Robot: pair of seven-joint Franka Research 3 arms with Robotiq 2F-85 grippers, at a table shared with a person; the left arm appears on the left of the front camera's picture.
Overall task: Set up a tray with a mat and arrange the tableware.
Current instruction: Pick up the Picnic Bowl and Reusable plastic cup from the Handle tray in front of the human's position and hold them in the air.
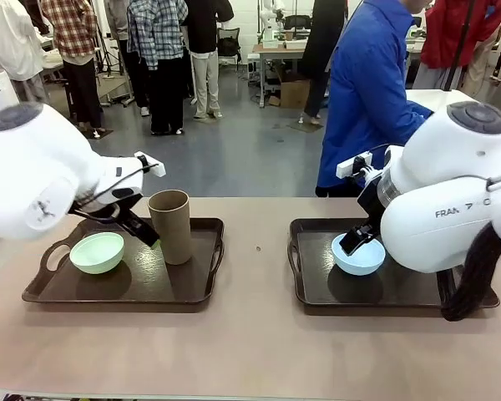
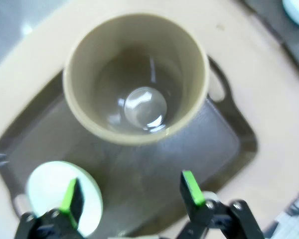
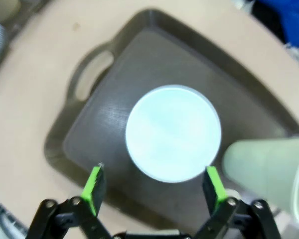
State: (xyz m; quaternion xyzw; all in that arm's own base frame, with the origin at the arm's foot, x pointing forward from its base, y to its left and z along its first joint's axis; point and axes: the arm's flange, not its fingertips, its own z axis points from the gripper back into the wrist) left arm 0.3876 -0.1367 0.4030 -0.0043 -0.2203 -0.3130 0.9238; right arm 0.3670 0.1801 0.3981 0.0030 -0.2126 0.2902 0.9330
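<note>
A mint green bowl (image 1: 97, 252) and an upright brown tumbler (image 1: 171, 225) stand on the left dark tray (image 1: 192, 292). My left gripper (image 1: 140, 227) hovers between them, open and holding nothing. From the left wrist view, its green pads (image 2: 192, 188) hang short of the tumbler (image 2: 137, 79), with the mint bowl (image 2: 60, 194) beside one finger. A light blue bowl (image 1: 358, 255) sits on the right tray (image 1: 317, 288). My right gripper (image 1: 356, 238) is open just above it, pads (image 3: 93, 185) set narrower than the bowl (image 3: 173, 132). A pale green tumbler (image 3: 269, 172) stands next to that bowl.
A person in a blue jacket (image 1: 367, 100) stands at the table's far side, behind the right tray. Bare tan tabletop (image 1: 255, 251) separates the two trays and runs along the near edge. Each tray has cut-out handles (image 3: 92, 72) at its ends.
</note>
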